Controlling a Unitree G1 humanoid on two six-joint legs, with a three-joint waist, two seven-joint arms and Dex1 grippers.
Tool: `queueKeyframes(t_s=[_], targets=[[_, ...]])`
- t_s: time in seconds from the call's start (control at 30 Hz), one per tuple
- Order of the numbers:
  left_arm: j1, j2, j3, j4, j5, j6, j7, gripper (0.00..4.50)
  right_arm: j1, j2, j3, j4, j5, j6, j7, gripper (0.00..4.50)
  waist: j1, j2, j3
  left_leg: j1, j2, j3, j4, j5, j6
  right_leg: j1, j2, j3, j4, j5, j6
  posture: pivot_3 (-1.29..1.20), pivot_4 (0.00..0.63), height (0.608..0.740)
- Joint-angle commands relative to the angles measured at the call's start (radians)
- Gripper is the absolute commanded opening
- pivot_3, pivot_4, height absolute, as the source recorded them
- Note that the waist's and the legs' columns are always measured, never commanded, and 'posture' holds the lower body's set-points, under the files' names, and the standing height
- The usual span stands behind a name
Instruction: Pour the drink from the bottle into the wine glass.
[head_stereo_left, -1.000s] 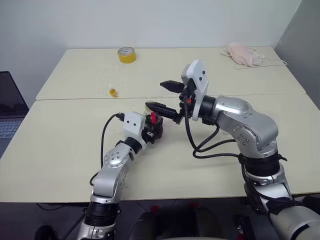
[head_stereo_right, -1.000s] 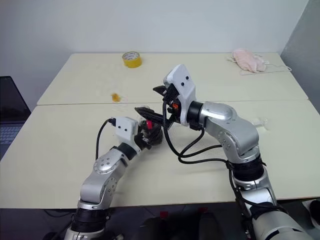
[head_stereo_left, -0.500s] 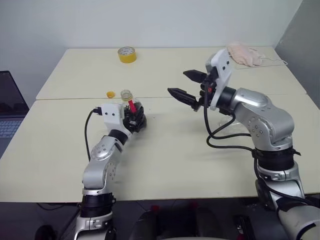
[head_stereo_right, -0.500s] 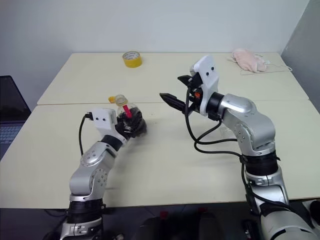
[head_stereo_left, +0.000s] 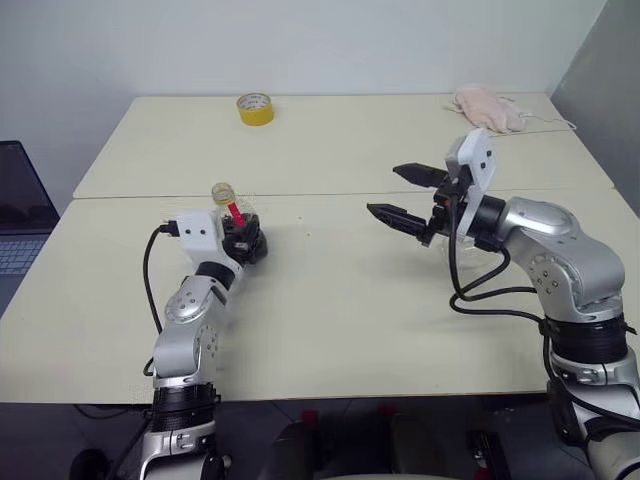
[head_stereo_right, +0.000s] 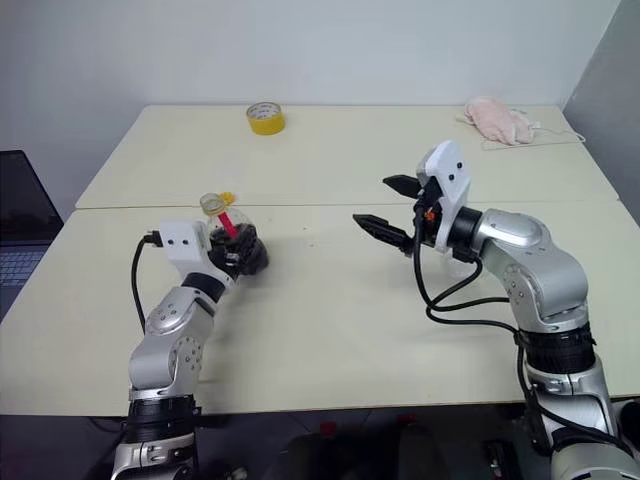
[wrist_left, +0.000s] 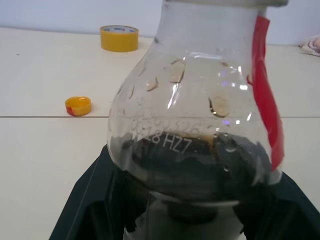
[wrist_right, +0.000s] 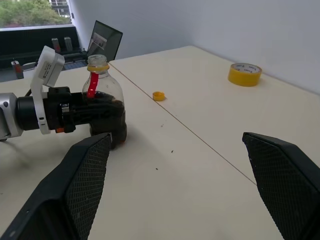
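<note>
Left gripper (head_stereo_left: 243, 240) clamped (low, outstretched); right gripper (head_stereo_left: 405, 195) spread wide, raised.

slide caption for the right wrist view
Left hand grips the uncapped bottle upright; its cap lies on the table.

The left end effector (head_stereo_left: 243, 240) is clamped around the dark lower body of the bottle (head_stereo_left: 233, 215), which stands upright and uncapped on the bench (head_stereo_left: 330, 300). The right end effector (head_stereo_left: 408, 196) hangs well apart with its jaws spread. A yellow tape roll (head_stereo_left: 254, 108) and a pink cloth (head_stereo_left: 486, 107) lie at the far side.
</note>
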Motion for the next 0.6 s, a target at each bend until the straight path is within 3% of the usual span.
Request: queueKeyframes(t_s=[0.03, 0.07, 0.3, 0.6], targets=[[-0.001, 0.013, 0.042, -0.021, -0.001, -0.033, 0.023, 2.61, -0.01, -0.009, -0.029, -0.03, 0.005, -0.027, 0.0, 4.47, 0.0, 0.0, 0.0, 0.0, 0.0, 0.0, 0.0, 0.0, 0.0, 0.0, 0.0, 0.0, 0.0, 0.0, 0.0, 0.0, 0.15, 0.74], [0.001, 0.014, 0.046, -0.022, -0.003, -0.033, 0.024, 2.61, -0.01, -0.008, -0.027, -0.03, 0.005, -0.028, -0.002, 4.47, 0.0, 0.0, 0.0, 0.0, 0.0, 0.0, 0.0, 0.0, 0.0, 0.0, 0.0, 0.0, 0.0, 0.0, 0.0, 0.0, 0.15, 0.74], [0.015, 0.014, 0.043, -0.036, -0.006, -0.022, 0.011, 4.48, -0.014, -0.004, -0.013, -0.018, -0.003, -0.039, -0.004, 4.5, 0.009, 0.0, 0.0, 0.0, -0.001, 0.0, 0.001, 0.0, 0.0, 0.0, 0.0, 0.0, 0.0, 0.0, 0.0, 0.0, 0.15, 0.74], [0.017, 0.024, 0.033, -0.056, -0.019, -0.013, -0.015, 4.48, -0.016, -0.019, -0.015, -0.008, -0.01, -0.048, 0.006, 4.5, 0.009, 0.0, 0.0, 0.0, 0.0, 0.0, 0.001, 0.0, 0.0, 0.0, 0.0, 0.0, 0.0, 0.0, 0.0, 0.0, 0.15, 0.74]])
